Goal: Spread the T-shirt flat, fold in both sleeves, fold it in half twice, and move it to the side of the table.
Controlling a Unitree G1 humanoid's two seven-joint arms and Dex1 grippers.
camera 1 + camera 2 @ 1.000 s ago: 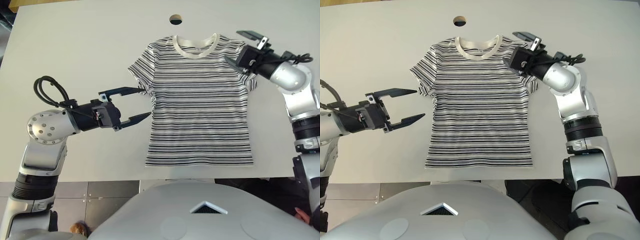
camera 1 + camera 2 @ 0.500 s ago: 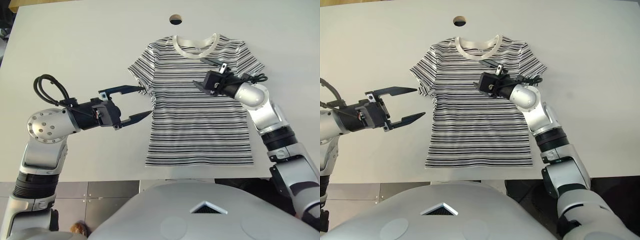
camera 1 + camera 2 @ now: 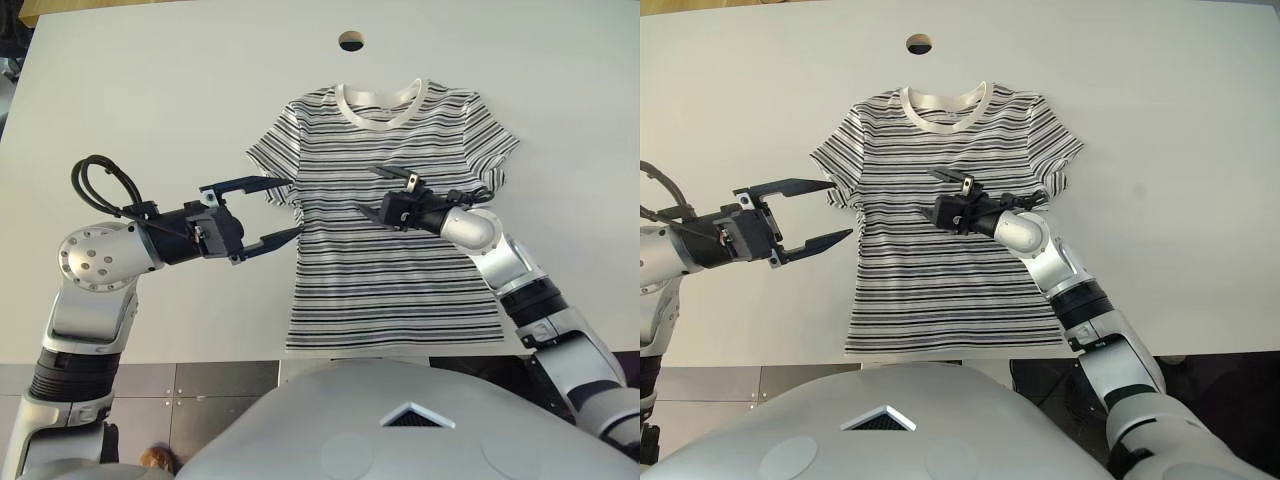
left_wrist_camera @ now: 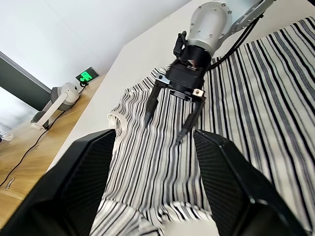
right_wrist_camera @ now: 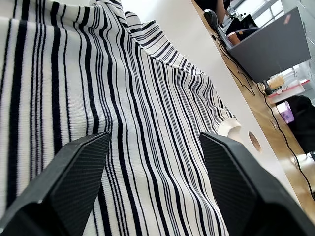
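In the head view the black-and-white striped cotton T-shirt (image 3: 400,260) lies spread on the white table (image 3: 150,90) with both sleeves out. My left gripper (image 3: 294,205) is wide open and empty just beside the shirt's left sleeve, and my right gripper (image 3: 367,190), open and empty too, presses on its chest, dragging the shirt toward me. My left wrist view puts that sleeve's hem between my fingers (image 4: 93,167), and my right wrist view has striped cloth under spread fingers (image 5: 74,177). I judge the sleeve fold is starting: next I pinch the sleeve edge and carry it inward.

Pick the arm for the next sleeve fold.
Left, likely: left gripper sits with fingers open at the T-shirt's left sleeve, while the right gripper rests open on its middle, sliding the shirt, away from either sleeve.
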